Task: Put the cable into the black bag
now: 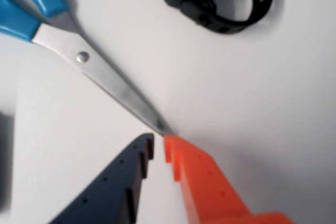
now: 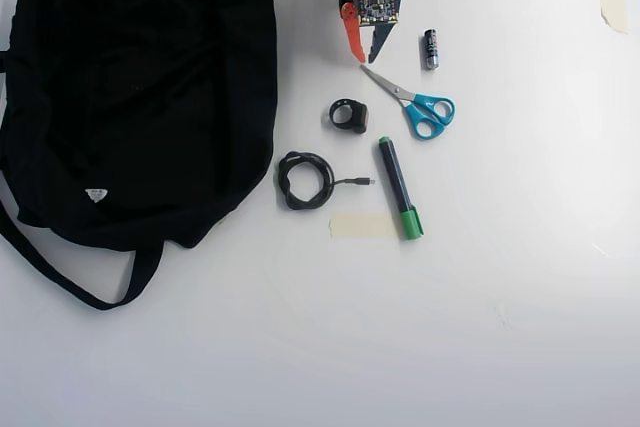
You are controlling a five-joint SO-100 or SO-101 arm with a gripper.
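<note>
The pincer [image 2: 366, 57] sits at the top centre of the overhead view, jaws narrowly parted and holding nothing. In the wrist view its orange and dark fingertips [image 1: 157, 145] hover just beside the tip of the blue-handled scissors [image 1: 100, 72]. The cable [image 2: 306, 180] lies coiled on the white desk [image 2: 500, 297], just right of the black bag [image 2: 140, 87], plug end pointing right toward the green marker [image 2: 399, 187]. A thick black ring [image 2: 348, 115] lies between pincer and cable
</note>
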